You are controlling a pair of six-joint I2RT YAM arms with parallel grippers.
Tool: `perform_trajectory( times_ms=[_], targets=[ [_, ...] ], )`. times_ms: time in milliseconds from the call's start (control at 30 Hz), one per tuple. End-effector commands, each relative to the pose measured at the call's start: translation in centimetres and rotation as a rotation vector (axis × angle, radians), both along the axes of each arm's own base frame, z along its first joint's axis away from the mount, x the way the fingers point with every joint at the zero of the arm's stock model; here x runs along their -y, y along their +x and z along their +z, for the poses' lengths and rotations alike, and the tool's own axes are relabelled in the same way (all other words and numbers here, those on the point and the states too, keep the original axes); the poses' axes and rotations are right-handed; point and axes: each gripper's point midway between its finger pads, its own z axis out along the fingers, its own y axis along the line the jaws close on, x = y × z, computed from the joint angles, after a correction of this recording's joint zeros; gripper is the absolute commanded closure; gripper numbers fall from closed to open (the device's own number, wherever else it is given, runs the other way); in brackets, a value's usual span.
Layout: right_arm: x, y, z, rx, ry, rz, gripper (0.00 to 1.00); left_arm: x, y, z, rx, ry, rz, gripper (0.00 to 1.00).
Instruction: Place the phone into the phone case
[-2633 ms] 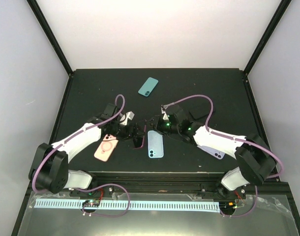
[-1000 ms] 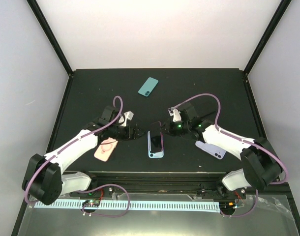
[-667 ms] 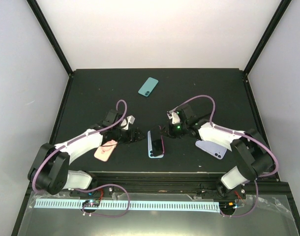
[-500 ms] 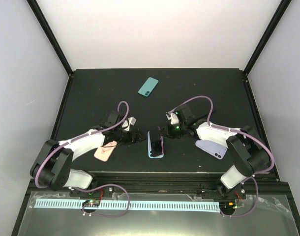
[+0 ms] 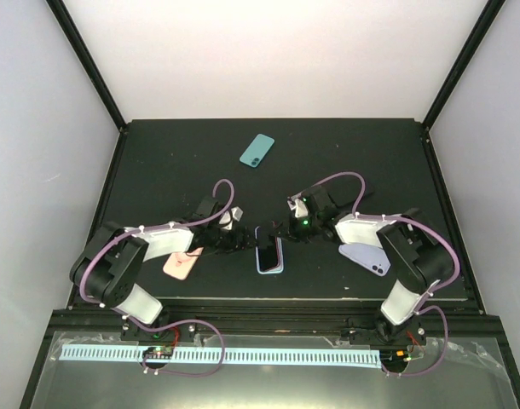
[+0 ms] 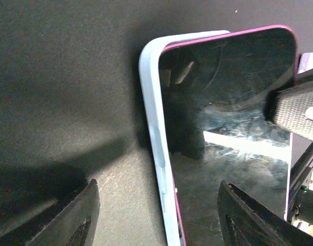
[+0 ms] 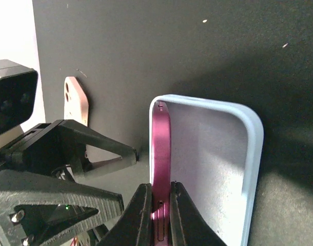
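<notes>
On the left, near the front of the surface (image 5: 149,170), a pink phone (image 5: 176,266) lies flat, partly under the left arm and out of the work. Just right of it the left fingers (image 6: 164,212) stand wide apart, one on each side of the left wall of a light blue case (image 6: 152,118). They grip nothing, and I take them to be bracing the case so it cannot slide.

Straight back from there the teal phone (image 5: 257,150) lies alone, camera side up, well apart from both arms. There is open room on every side of it for a grasp.

In the blue case sits a dark-screened phone with a magenta rim (image 6: 233,102). It is tilted, with one long side tucked along the case's wall. The right fingers (image 7: 159,212) are pinched narrow on its other long edge, which seems meant to tip it down into the shell.

Farthest right, the lavender case (image 5: 366,258) lies flat with its camera cut-out toward the front, close beside the right forearm and near the surface's front edge. Of the two pieces of the real job, only the phone is in hand. The right arm would need to clear off before that case can be reached.
</notes>
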Motion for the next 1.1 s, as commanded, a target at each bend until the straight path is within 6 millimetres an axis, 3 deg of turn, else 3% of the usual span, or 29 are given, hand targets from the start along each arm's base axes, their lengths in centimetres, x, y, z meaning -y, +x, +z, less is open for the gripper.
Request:
perform_trajectory(
  times_ms=[0,367,767,933,1067],
  targets=[
    [-0.1,0.5,-1.0,0.009,0.014,-0.020,0.98,0.8,0.4,-0.3,0.020,-0.020,-0.004,0.36],
    [0.8,0.5,-2.5,0.018,0.006,-0.063,0.98,1.8,-0.3,-1.4,0.004,-0.031,-0.028,0.40],
    [0.8,-0.2,-4.6,-0.019,-0.004,-0.044,0.94,2.4,0.0,-1.8,0.011,-0.039,-0.040,0.55],
    [0.6,0.0,-4.2,-0.010,0.013,-0.047,0.93,2.8,-0.1,-1.8,0.003,-0.055,-0.047,0.57],
    [1.2,0.1,-4.0,-0.002,-0.024,-0.067,0.86,2.6,-0.1,-1.6,0.006,-0.045,-0.041,0.59]
  ],
)
